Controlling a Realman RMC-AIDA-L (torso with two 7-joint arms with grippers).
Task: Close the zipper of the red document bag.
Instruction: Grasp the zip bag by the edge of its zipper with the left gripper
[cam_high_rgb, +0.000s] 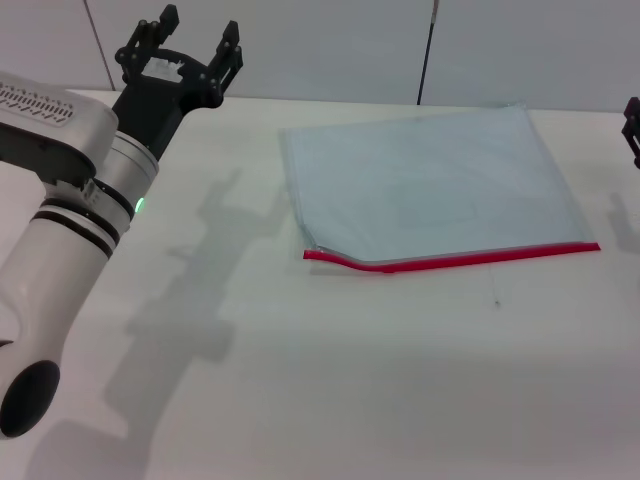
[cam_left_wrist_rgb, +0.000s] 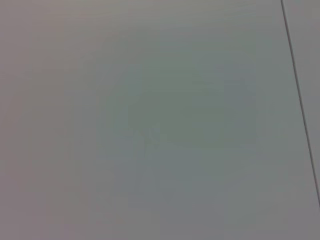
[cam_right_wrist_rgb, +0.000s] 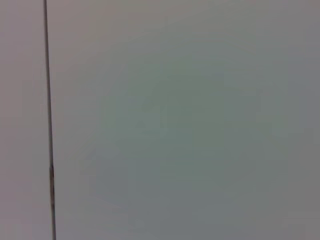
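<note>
Nearest the head camera: left arm (cam_high_rgb: 60, 250), white shell with black bands and a green indicator light, rising from the robot's lower left across the white table (cam_high_rgb: 300, 400).

Item: left gripper (cam_high_rgb: 190, 42), one. Raised at the far left of the table, near the wall, fingers spread apart and grasping nothing. Well apart from the bag.

Item: right gripper (cam_high_rgb: 632, 128), one. Only a dark sliver shows at the right edge of the head view, level with the bag's far half; whether its claw is released or clenched cannot be told.

Item: red document bag (cam_high_rgb: 430, 185), one. Flat translucent pale blue-grey pouch, lying right of centre on the table, slightly skewed. Nothing rests on it.

Item: zipper (cam_high_rgb: 470, 258), one. Thin red strip along the bag's near long edge, running from its left corner to its right corner. Near the left end the strip bows away from the pouch, which suggests it stands open there. The slider is too small to pick out.

Item: wrist views, two. Each shows only plain pale surface with one dark seam line; neither shows the bag or any fingers.

Step in hand, as judged: the start; neither gripper touches the bag, closing not yet begun.

Next move calls for: one gripper to pin the bag near a zipper end, the other to find the slider and draw it along the red strip.
</note>
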